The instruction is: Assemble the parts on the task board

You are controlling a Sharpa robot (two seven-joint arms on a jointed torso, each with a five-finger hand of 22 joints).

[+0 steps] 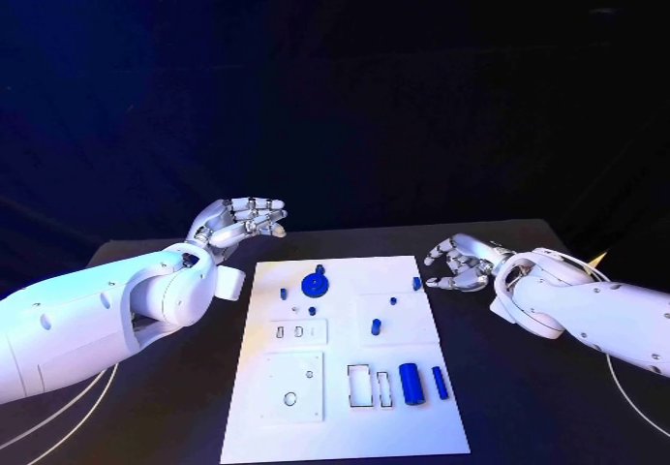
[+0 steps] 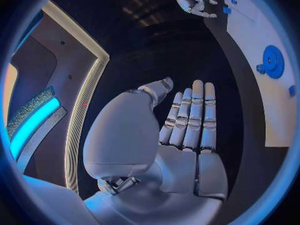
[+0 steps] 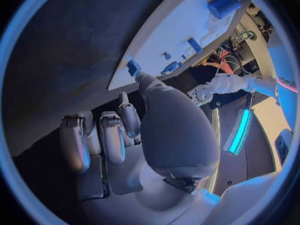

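The white board sits mid black table with blue parts scattered on it, left robot hand and right robot hand flanking it, fingers apart, holding nothing.

A black table takes up the lower part of the head view, its surface matte and dark, and its far edge runs across the scene at about mid-height. Beyond that edge hangs a dark backdrop, which looks like cloth with faint folds, though the light is too dim to be sure. Thin pale cables curve over the table near its left side, and another curves at its right.
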